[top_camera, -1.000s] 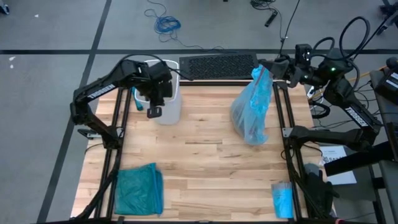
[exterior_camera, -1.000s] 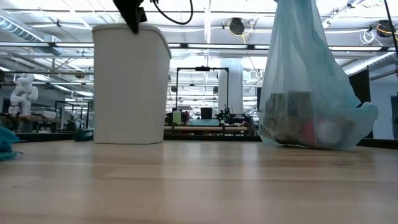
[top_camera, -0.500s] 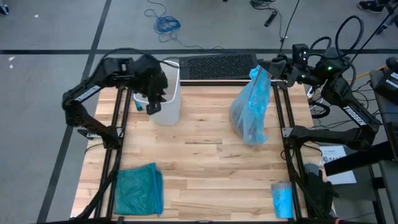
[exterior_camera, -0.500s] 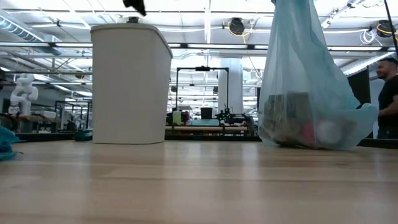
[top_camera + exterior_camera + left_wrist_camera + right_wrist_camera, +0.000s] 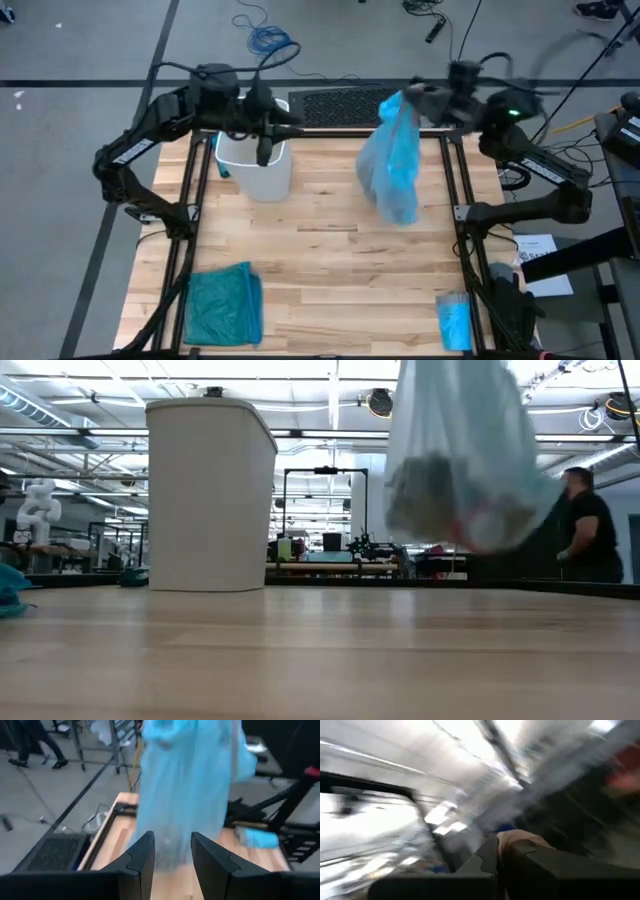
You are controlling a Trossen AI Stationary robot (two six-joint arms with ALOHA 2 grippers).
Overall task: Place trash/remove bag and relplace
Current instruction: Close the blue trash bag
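Observation:
The pale sky-blue see-through bag (image 5: 392,165) hangs from my right gripper (image 5: 412,98) over the table's far right part. Trash shows through its bottom in the low view (image 5: 450,510), including something red-and-white. The bag also shows in the left wrist view (image 5: 190,785). The white bin (image 5: 255,170) stands upright on its base at the far left (image 5: 210,495). My left gripper (image 5: 172,840) is open and empty above the bin's far rim (image 5: 285,125), level, pointing toward the bag. My right gripper is shut on the bag's gathered top (image 5: 395,103), reaching in from the table's far right. The bag hangs below the fingers, drawn long, its bottom (image 5: 460,540) lifted clear of the table. The right wrist view is too blurred to show the hold itself.
A darker teal-green bag (image 5: 222,305) lies crumpled at the near left. A small folded blue packet (image 5: 453,322) lies at the near right by the frame. A person (image 5: 590,530) stands in the room beyond the table. Bare wood lies in the middle.
My right gripper has swung toward the table's left and up. The bag, which stood with its bottom on the table, is now lifted clear and swings left. My left gripper has risen away from the bin's mouth and turned level toward the table's right.

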